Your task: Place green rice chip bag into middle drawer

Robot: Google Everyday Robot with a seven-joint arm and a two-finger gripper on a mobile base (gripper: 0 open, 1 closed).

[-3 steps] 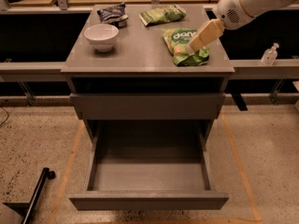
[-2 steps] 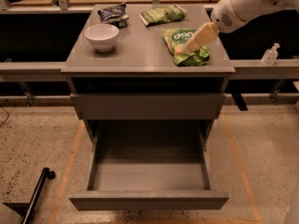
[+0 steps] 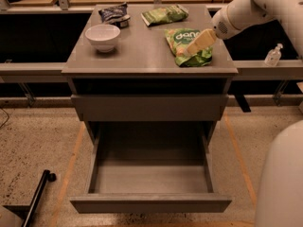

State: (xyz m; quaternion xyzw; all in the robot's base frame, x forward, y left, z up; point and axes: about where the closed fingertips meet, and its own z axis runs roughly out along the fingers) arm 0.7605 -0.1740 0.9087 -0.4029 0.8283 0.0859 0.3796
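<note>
My gripper (image 3: 191,47) is on or just over the green rice chip bag (image 3: 177,38), and I cannot tell if it is wide or narrow. The bag lies flat on the desk (image 3: 142,51), near the right front corner. It looks crinkly, so I could pinch only a thin bit and drop it, or push it off the edge. The middle drawer (image 3: 150,203) is open down below, and a bad drop could miss it.

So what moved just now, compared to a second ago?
The gripper has slid a little left and down over the green rice chip bag; nothing is visibly lifted or let go. The bag, the white bowl and the open middle drawer stayed where they were.
</note>
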